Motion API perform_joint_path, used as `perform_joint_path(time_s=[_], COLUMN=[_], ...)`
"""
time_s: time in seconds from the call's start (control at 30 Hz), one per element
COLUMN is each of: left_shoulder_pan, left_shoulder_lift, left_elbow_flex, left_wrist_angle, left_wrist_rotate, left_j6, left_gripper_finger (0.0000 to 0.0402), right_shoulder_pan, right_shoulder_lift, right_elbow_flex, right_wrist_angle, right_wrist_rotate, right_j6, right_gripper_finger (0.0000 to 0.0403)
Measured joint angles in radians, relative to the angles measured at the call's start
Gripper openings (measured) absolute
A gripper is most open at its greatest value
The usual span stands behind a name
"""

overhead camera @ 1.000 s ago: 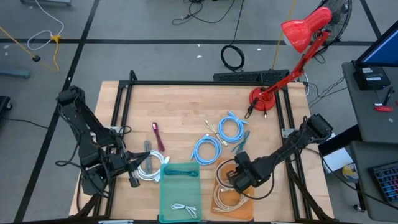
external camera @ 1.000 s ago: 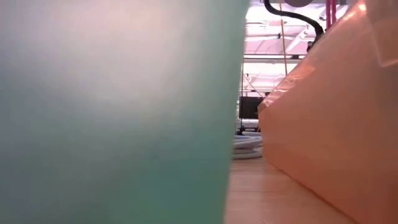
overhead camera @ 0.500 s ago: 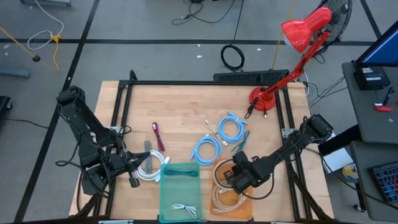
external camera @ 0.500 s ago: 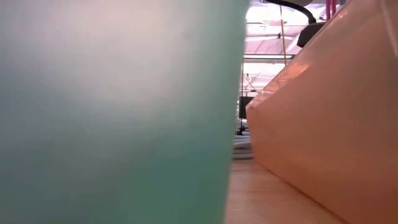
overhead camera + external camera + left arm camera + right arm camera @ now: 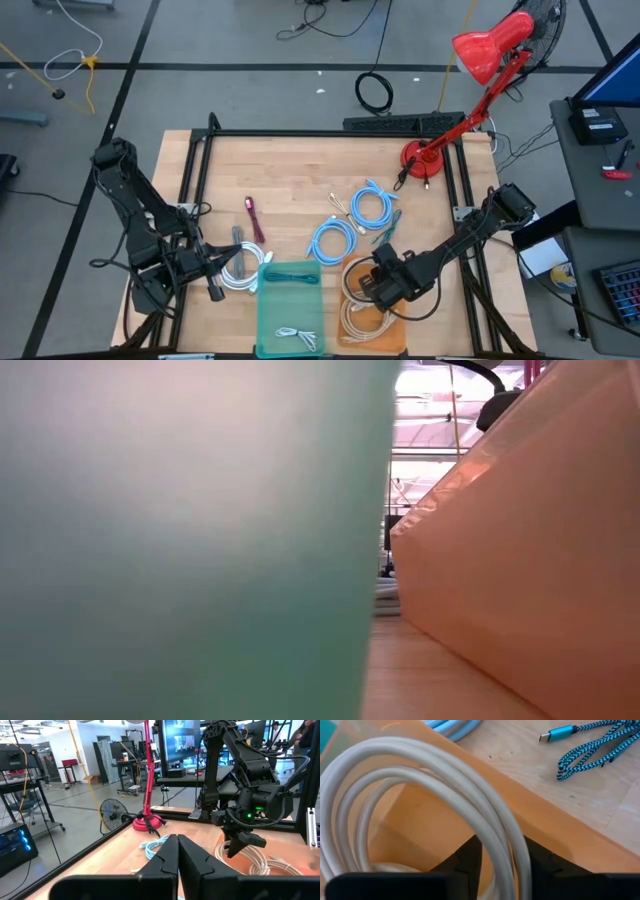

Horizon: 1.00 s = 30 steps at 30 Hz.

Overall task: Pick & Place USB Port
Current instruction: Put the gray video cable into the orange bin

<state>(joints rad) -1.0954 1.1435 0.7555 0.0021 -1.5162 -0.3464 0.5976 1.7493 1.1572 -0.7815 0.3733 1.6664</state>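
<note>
Here your right gripper (image 5: 502,865) straddles the white cable (image 5: 420,785) with fingers parted, over the orange bin (image 5: 350,300) at lower centre. The left gripper (image 5: 177,865), pressed together, waits lower left. Bin walls block your low view.

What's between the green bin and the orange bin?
Bare wood of the table between the green bin and orange bin, in the low view.

The high view is looking straight down on the table (image 5: 300,180). The low view is sitting at tabletop level, pressed against the green bin (image 5: 180,540) and orange bin (image 5: 520,560). Both wrist views are sharing the orange bin.
</note>
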Motion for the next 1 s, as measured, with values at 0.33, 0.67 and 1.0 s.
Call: perform_joint_path(time_s=[0.33, 0.67, 1.0], left_shoulder_pan=[0.000, 0.000, 0.000], left_shoulder_lift=[0.000, 0.000, 0.001], left_elbow_flex=[0.000, 0.000, 0.000], left_wrist_angle=[-0.001, -0.006, -0.011], left_wrist_rotate=[0.000, 0.000, 0.000], left_j6=[-0.005, -0.008, -0.007], left_gripper_finger=[0.0011, 0.0015, 0.0007], right_shoulder_pan=[-0.002, -0.004, -0.006], right_shoulder_lift=[0.000, -0.004, -0.164], right_elbow_flex=[0.000, 0.000, 0.001], right_wrist_angle=[0.001, 0.056, 0.041], right_wrist_rotate=[0.020, -0.021, 0.021], right_j6=[0.012, 0.015, -0.042], right_gripper_finger=[0.0156, 0.0156, 0.0154])
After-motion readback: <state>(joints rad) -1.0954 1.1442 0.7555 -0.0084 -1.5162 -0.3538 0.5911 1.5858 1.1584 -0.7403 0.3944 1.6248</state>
